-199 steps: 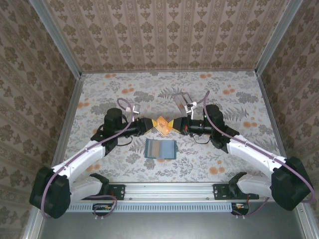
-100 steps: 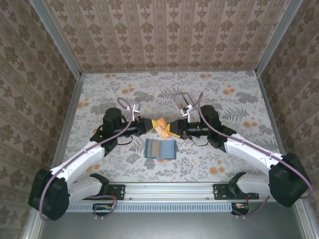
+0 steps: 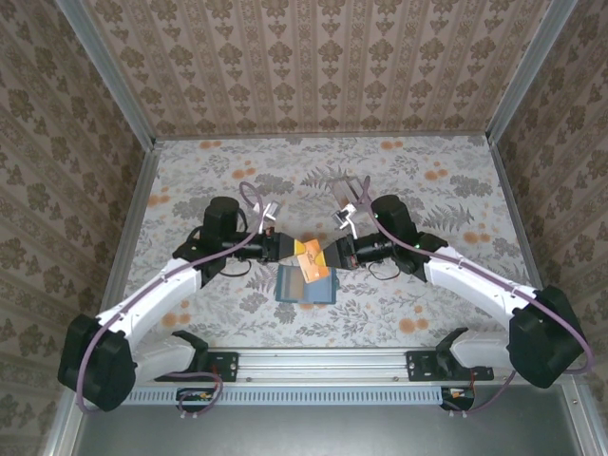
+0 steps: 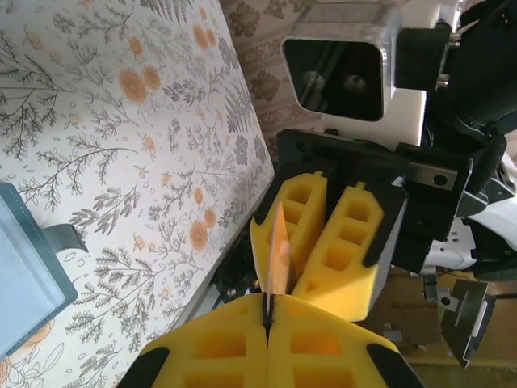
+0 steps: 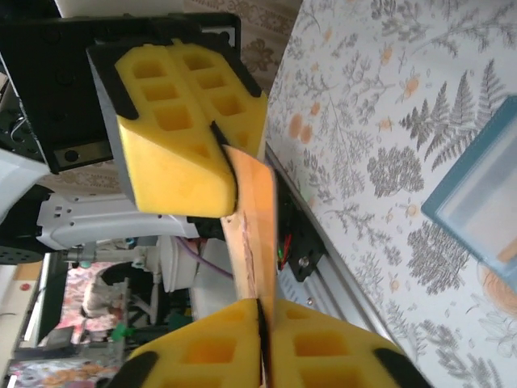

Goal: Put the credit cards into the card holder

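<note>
The orange card (image 3: 311,258) hangs well above the far edge of the open card holder (image 3: 291,284), which lies flat on the surface (image 3: 190,171). The left claw (image 3: 285,249) and the right claw (image 3: 332,255) are each clamped on one side of it. This looks like a hand-over before insertion. Next, one claw must let go so the other can angle a free edge into a pocket. The card's long axis runs across the line between the claws, tilted.

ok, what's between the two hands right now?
Just the orange card, pinched at opposite sides by the left hand and right hand. The top view shows it over the open card holder's far edge; both wrist views show the pinch.
</note>
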You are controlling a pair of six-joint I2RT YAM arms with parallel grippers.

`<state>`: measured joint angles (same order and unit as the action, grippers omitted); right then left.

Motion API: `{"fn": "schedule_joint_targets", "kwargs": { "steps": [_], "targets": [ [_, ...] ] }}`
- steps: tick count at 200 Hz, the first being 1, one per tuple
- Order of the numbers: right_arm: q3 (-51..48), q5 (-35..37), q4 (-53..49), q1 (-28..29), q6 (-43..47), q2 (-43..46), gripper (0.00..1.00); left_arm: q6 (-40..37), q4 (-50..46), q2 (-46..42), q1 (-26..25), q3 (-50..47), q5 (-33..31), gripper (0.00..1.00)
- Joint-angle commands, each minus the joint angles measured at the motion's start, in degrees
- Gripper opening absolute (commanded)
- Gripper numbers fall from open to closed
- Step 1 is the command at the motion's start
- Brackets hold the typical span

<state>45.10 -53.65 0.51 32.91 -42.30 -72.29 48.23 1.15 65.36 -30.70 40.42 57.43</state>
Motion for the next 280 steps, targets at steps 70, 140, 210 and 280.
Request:
{"fn": "schedule_joint_targets", "kwargs": {
  "steps": [70,140,210,280],
  "targets": [
    [-14.2,17.9,18.2,2.1,-16.1,-1.8,0.0,-9.9,-18.8,-2.6,6.0,-0.9,-13.9,0.53],
    [-17.5,20.3,34.3,7.5,-23.7,-18.3,0.0,-14.4,-21.5,3.5,2.7,-7.3,-19.2,0.5],
    [-18.5,20.6,39.6,7.5,-24.6,-23.8,0.0,-14.0,-20.8,14.0,-0.8,-6.2,-27.8,0.24],
    [-19.7,21.9,38.2,6.7,-23.3,-22.6,0.0,-12.2,-19.7,18.7,-1.1,-5.9,-29.0,0.16]
  ]
}}
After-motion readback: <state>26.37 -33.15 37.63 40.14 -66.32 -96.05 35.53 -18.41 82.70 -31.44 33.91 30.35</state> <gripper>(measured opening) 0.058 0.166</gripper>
